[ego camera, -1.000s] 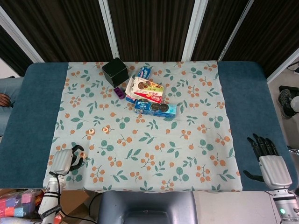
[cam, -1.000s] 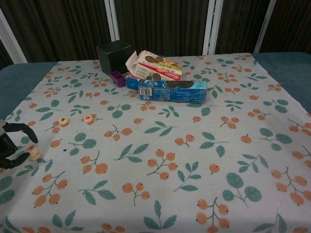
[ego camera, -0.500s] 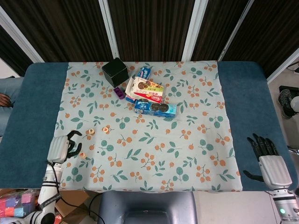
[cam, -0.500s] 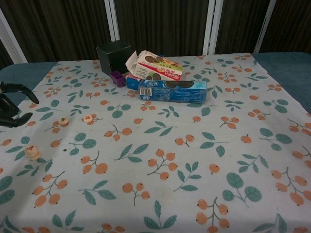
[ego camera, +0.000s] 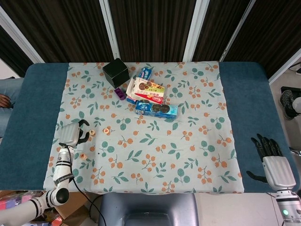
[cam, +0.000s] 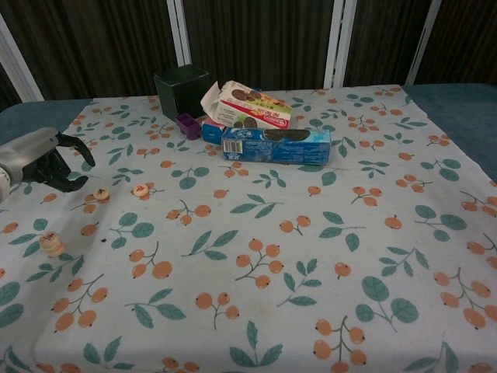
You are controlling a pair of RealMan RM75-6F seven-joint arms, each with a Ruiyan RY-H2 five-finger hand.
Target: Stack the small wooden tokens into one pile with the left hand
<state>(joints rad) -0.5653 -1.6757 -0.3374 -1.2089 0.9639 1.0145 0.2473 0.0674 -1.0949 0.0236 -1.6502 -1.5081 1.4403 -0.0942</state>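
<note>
At least four small round wooden tokens show. A short pile [ego camera: 83, 156] [cam: 51, 244] stands near the cloth's left front. Two single tokens lie flat further back, one [ego camera: 92, 133] [cam: 101, 194] on the left and one [ego camera: 106, 130] [cam: 140, 189] to its right. My left hand [ego camera: 75, 133] [cam: 43, 159] hovers just left of the left single token, with its fingers curved and apart and nothing in them. My right hand [ego camera: 272, 165] hovers at the table's right front above the blue cover, fingers stretched out and empty. The chest view does not show it.
At the back middle of the floral cloth [ego camera: 188, 160] stand a black cube box [ego camera: 115, 71] [cam: 182, 91], a small purple piece [ego camera: 119, 93], a white biscuit box [ego camera: 148, 90] [cam: 250, 107] and a blue biscuit pack [ego camera: 156, 109] [cam: 276, 144].
My left hand rose from the pile near the front and moved back and right to beside the left single token. The pile stays where it was. The right hand stays still.
</note>
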